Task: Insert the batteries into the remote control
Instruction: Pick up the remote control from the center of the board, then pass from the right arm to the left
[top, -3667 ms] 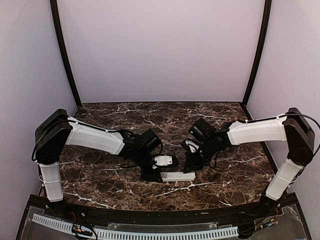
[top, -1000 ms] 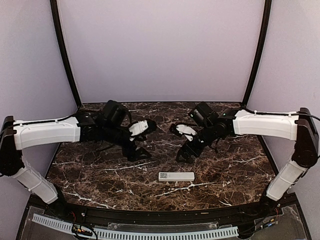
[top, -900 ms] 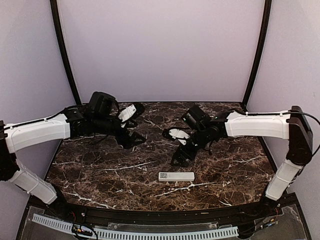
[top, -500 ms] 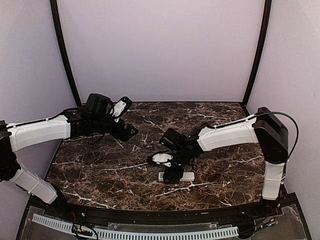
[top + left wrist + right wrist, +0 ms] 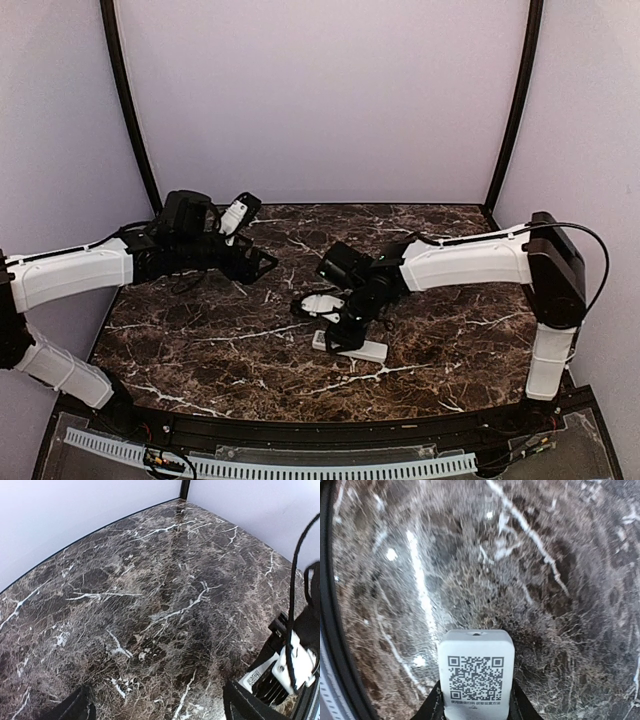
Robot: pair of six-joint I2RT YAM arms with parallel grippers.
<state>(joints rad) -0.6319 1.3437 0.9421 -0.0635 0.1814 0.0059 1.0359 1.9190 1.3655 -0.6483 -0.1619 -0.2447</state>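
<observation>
The remote control (image 5: 368, 350) is a slim white bar lying near the front middle of the marble table. Its left end is under my right gripper (image 5: 336, 338). In the right wrist view the remote control (image 5: 476, 667) shows its QR-code end. My right gripper (image 5: 476, 702) has its black fingers (image 5: 431, 707) pressed against both long sides of the bar. My left gripper (image 5: 256, 262) hovers left of the middle, away from the remote. In the left wrist view my left gripper (image 5: 160, 711) stands open over bare marble. The batteries are out of view.
Dark veined marble table (image 5: 200, 340) is walled in pale lilac at the back and sides, with black corner posts (image 5: 130, 110). A black rail (image 5: 300, 430) runs along the near edge. The right arm's wrist (image 5: 295, 660) shows at the left wrist view's lower right.
My right arm swung forward and left, came down over the remote's left end and closed its jaws on it. The remote's left end shifted slightly. My left arm withdrew to the left.
</observation>
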